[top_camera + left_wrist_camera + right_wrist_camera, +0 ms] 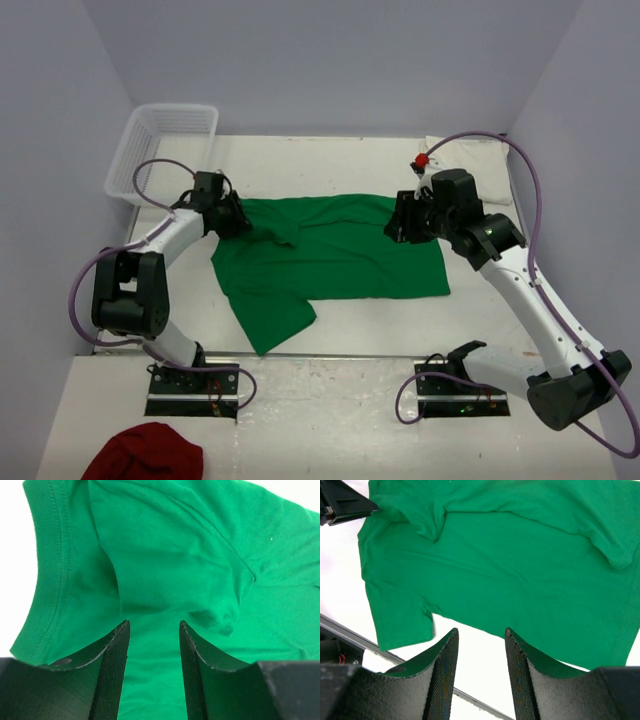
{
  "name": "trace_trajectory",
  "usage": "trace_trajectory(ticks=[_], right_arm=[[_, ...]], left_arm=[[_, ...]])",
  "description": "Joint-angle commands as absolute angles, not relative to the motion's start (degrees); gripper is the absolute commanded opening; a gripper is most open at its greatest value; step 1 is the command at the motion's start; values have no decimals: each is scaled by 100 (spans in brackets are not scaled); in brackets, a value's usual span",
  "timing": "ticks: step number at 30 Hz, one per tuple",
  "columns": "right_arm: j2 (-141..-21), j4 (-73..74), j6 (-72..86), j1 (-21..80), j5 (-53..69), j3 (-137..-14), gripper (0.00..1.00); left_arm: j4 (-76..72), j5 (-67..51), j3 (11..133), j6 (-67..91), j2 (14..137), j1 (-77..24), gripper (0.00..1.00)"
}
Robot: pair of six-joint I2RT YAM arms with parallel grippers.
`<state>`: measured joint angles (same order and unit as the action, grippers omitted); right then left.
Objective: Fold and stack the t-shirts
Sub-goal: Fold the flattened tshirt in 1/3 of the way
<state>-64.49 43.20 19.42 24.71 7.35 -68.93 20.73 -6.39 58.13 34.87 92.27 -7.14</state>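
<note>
A bright green t-shirt (335,258) lies spread on the white table, one sleeve reaching toward the front edge and a fold bunched near its collar (150,575). My left gripper (238,222) rests at the shirt's upper left edge. Its jaws (153,625) are open, with green cloth lying under the gap. Above the shirt's upper right part hangs my right gripper (398,226), open and empty (481,631), with bare table and the shirt's hem (560,655) below it. A cream-white t-shirt (475,152) lies at the back right, partly behind the right arm.
A white mesh basket (165,148) stands at the back left corner. A dark red cloth (145,455) lies on the near shelf in front of the left arm's base. The table's metal front edge (350,630) shows in the right wrist view.
</note>
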Motion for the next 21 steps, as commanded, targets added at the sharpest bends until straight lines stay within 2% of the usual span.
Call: trace_trajectory(ticks=[1, 21], right_arm=[[-6416, 4245, 1854, 2452, 932, -6926, 44], [-6346, 4289, 1854, 2452, 914, -6882, 44]], left_arm=[[2196, -361, 5897, 3366, 8877, -668, 47], [1582, -755, 5968, 3305, 9729, -325, 47]])
